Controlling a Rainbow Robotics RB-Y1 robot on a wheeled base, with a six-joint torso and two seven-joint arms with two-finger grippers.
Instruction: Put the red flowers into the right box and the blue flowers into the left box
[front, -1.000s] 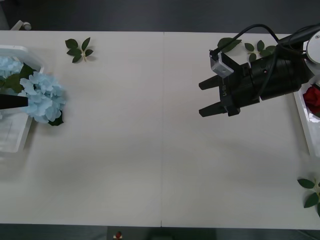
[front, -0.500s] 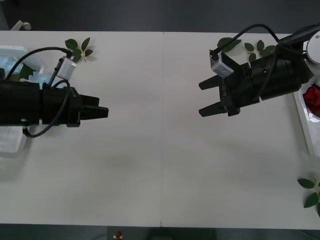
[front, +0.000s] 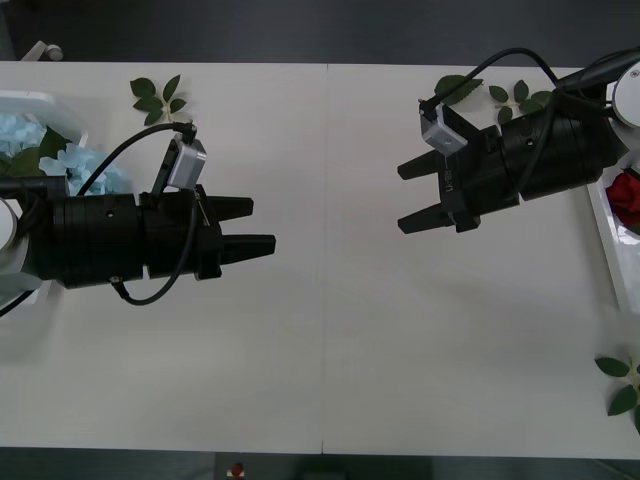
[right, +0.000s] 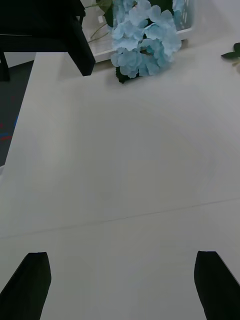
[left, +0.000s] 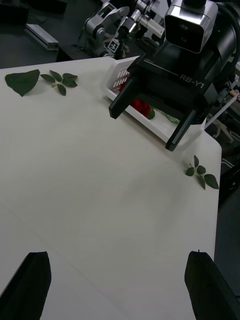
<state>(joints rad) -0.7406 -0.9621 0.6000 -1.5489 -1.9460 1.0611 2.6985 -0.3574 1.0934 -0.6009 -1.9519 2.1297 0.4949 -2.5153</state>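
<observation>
Two grippers face each other across the bare middle of the table (front: 330, 360), both empty. Landmark: table seam down the centre.

Progress, as judged: sorting looks done or nearly so. Blue flowers (front: 85, 170) lie far left of the seam, in and partly over the rim of the left box (front: 40, 105); in the right wrist view the cluster (right: 145, 42) spills over the tray edge onto the tabletop. Red flowers (front: 626, 195) sit far right of the seam inside the right box (front: 600, 225); left wrist view shows red blooms (left: 140, 106) in that tray (left: 117, 80). No loose bloom seen between the trays, only leaf sprigs (front: 157, 98) near the table's edges.

Left gripper (front: 250, 226): left of seam, fingers parted wide, nothing between them, touching nothing.

Right gripper (front: 408, 197): right of seam, fingers spread wide, holding nothing, clear of the tabletop.
</observation>
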